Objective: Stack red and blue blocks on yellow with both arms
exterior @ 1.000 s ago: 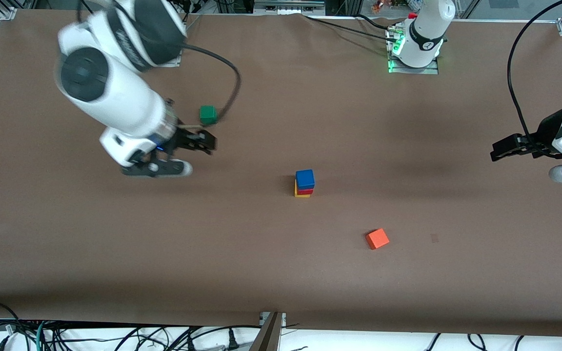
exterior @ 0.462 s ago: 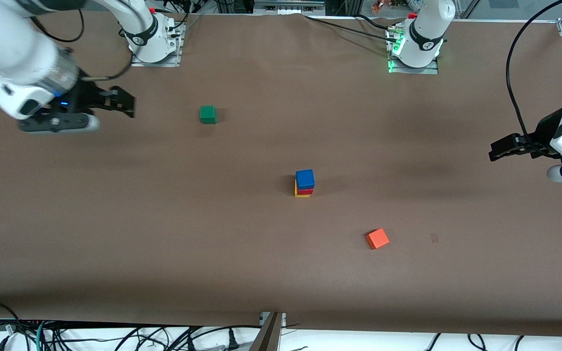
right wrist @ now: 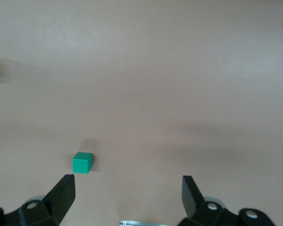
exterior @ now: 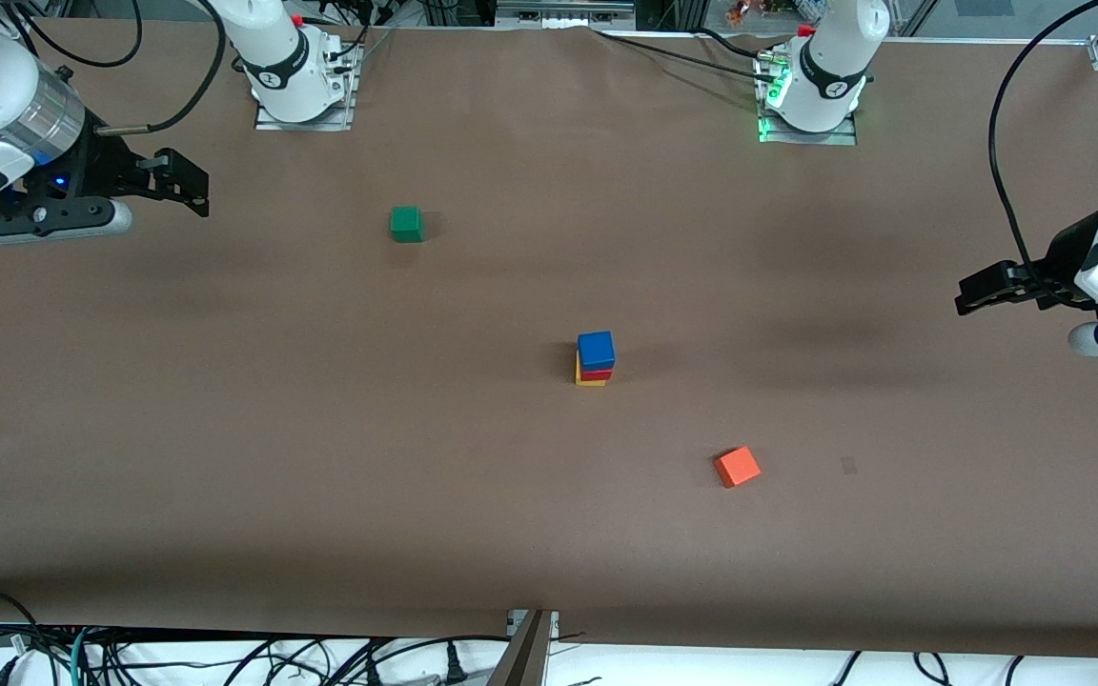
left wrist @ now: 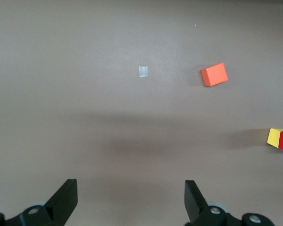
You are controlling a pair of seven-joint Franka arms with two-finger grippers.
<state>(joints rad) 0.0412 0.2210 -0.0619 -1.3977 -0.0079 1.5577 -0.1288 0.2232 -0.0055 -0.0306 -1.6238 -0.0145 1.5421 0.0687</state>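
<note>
Front view: small matte royal blue cube (exterior: 596, 349) sits on the deep red cube (exterior: 594, 374) on the bright yellow cube (exterior: 589, 381), mid brown worktop (exterior: 320, 429). Likely light, rigid, tippy; grip flat side faces. Left gripper (left wrist: 131, 200) and right gripper (right wrist: 128, 195) are spread, empty, over their own table ends.

Royal blue block (exterior: 596, 349), deep red block (exterior: 595, 374), bright yellow block (exterior: 589, 381), green cube (exterior: 406, 224), orange-red cube (exterior: 737, 467), brown table (exterior: 320, 429).
</note>
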